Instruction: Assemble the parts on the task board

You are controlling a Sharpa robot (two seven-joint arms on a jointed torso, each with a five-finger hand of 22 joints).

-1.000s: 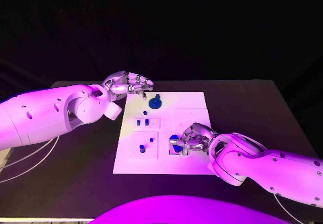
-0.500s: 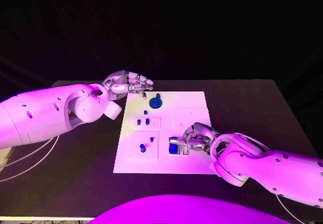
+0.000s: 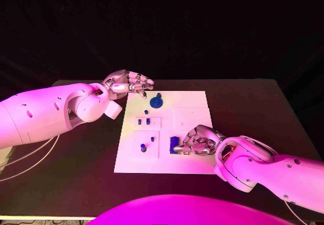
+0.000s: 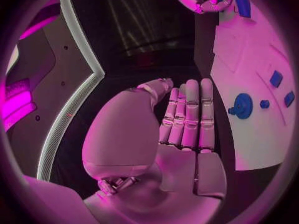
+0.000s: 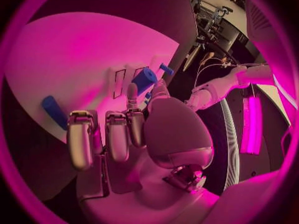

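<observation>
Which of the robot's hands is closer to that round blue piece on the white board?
Left. The left hand hovers just beside the round blue piece; the right hand is much farther down the task board.

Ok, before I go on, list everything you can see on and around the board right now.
table: one, black, under everything
task board: one, white, middle of the table
round part: one, blue, far end of the board near the left robot hand
small parts: five as far as I can tell, blue, on the board's left half
larger parts: two, blue, one at the near edge of the board at the right robot hand's fingertips; whether it is held I cannot tell
arms: two, white; left arm, right arm
left robot hand: silver, over the board's far left corner, holding nothing
right robot hand: silver, over the board's near right part
</observation>
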